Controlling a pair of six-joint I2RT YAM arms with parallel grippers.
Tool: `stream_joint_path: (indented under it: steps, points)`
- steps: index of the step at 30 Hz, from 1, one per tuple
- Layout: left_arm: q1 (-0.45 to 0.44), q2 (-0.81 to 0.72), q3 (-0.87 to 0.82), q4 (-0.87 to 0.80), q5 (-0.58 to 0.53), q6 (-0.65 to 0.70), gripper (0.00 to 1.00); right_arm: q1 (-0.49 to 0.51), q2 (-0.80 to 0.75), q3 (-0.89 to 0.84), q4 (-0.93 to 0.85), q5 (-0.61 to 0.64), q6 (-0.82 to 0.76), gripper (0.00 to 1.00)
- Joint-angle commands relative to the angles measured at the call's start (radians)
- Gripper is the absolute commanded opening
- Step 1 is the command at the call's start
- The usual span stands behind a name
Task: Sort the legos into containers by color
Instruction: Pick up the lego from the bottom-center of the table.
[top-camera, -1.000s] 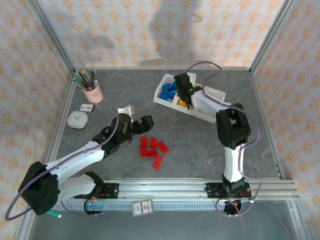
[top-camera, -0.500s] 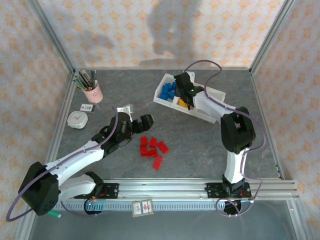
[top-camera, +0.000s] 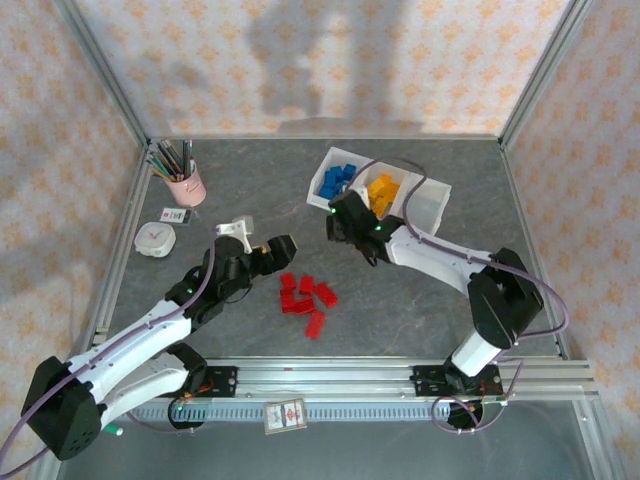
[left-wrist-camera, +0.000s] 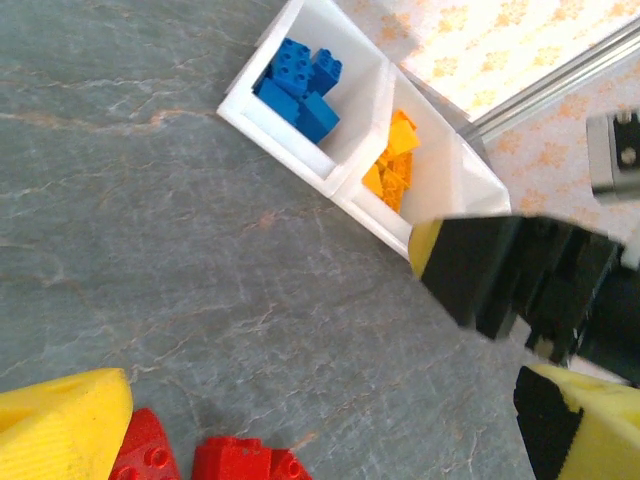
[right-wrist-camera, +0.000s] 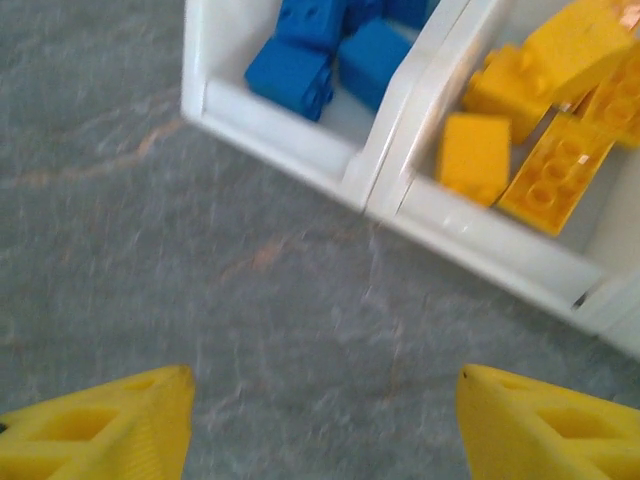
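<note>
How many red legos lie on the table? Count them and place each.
6 red legos, one loose cluster on the table: two at the back, three in the middle, one in front. Touching bricks may hide another.

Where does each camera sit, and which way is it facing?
Top external: above, behind the bases, looking down at table, left gripper, right gripper, red legos.
Left wrist: low, facing the tray; own fingers at bottom, right gripper at right.
Right wrist: close over table, facing tray's near wall; own fingers at bottom.
Shared: blue legos, yellow legos in every view.
</note>
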Motion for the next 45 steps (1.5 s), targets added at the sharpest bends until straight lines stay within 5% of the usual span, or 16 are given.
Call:
stream_joint_path:
  steps: [1, 10, 25, 45]
  points:
    - [0.009, -0.041, -0.036, -0.047, -0.04, -0.018, 0.99, 0.063, -0.056, -0.066, -0.016, -0.012, 0.03, 0.7]
    - [0.009, -0.115, -0.088, -0.097, -0.075, -0.043, 0.99, 0.202, -0.067, -0.199, -0.018, -0.046, 0.089, 0.75]
    - [0.011, -0.132, -0.097, -0.105, -0.105, -0.055, 0.99, 0.253, 0.012, -0.277, 0.093, -0.163, 0.097, 0.75]
    - [0.012, -0.111, -0.076, -0.099, -0.097, -0.049, 0.99, 0.254, 0.11, -0.197, 0.024, -0.039, 0.118, 0.42]
